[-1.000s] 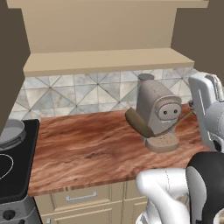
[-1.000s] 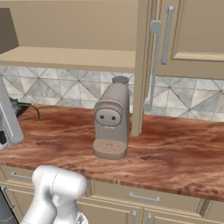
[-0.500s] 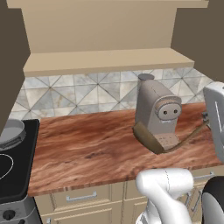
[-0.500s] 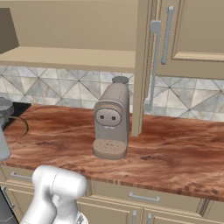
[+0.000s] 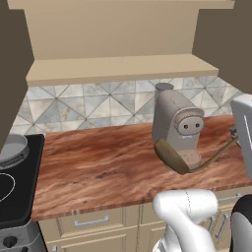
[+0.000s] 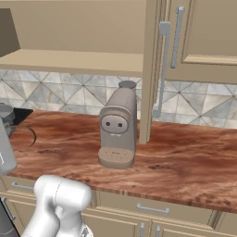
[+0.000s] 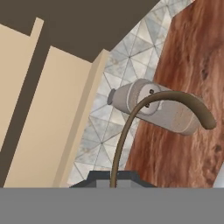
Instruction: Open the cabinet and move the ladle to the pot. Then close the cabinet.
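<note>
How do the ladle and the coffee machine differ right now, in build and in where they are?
The ladle is thin, with a curved dark handle and a brown oval bowl; the coffee machine is a tall, bulky grey block. The ladle hangs in the air, held by the shut end effector, while the coffee machine stands upright on the wooden counter. In the left base view the ladle's bowl overlaps the machine.

Coffee machine (image 6: 118,129) on wooden counter (image 6: 185,157), open cabinet (image 6: 185,37) door edge to the right.
</note>
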You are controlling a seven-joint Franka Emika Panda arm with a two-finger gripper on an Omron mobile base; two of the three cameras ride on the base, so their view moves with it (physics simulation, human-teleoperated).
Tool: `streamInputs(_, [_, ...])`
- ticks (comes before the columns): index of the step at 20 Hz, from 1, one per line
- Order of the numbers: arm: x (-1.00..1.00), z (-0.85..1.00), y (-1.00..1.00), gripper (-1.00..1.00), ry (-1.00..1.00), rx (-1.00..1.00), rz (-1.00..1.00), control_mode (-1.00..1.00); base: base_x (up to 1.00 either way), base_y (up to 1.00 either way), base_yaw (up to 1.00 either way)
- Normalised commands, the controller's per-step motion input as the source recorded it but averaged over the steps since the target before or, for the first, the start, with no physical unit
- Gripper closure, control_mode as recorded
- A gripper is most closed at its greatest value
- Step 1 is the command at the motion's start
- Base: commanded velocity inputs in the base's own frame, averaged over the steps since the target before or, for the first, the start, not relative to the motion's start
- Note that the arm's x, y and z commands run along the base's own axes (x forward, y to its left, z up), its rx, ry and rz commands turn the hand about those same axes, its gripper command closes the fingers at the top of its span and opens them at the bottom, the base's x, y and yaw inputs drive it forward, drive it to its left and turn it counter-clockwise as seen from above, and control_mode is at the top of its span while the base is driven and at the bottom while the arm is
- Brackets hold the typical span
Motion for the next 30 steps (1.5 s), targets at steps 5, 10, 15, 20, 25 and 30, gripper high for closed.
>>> streamInputs(5, [0.14,-0.12,0.0,1.0,0.0,0.0,0.0,-1.0,0.0,0.0,0.0])
streamInputs(10, [0.01,-0.05,0.0,1.0,0.0,0.0,0.0,-1.0,0.0,0.0,0.0])
streamInputs(15, [0.0,-0.08,0.1,1.0,0.0,0.0,0.0,-1.0,0.0,0.0,0.0])
streamInputs(20, [0.0,-0.04,0.02,1.0,0.0,0.0,0.0,1.0,-0.19,0.0,0.0])
streamInputs(25, [0.0,0.0,0.0,1.0,0.0,0.0,0.0,1.0,-0.85,-0.16,0.0])
streamInputs(30, [0.0,0.0,0.0,1.0,0.0,0.0,0.0,1.0,-1.0,-0.04,0.0])
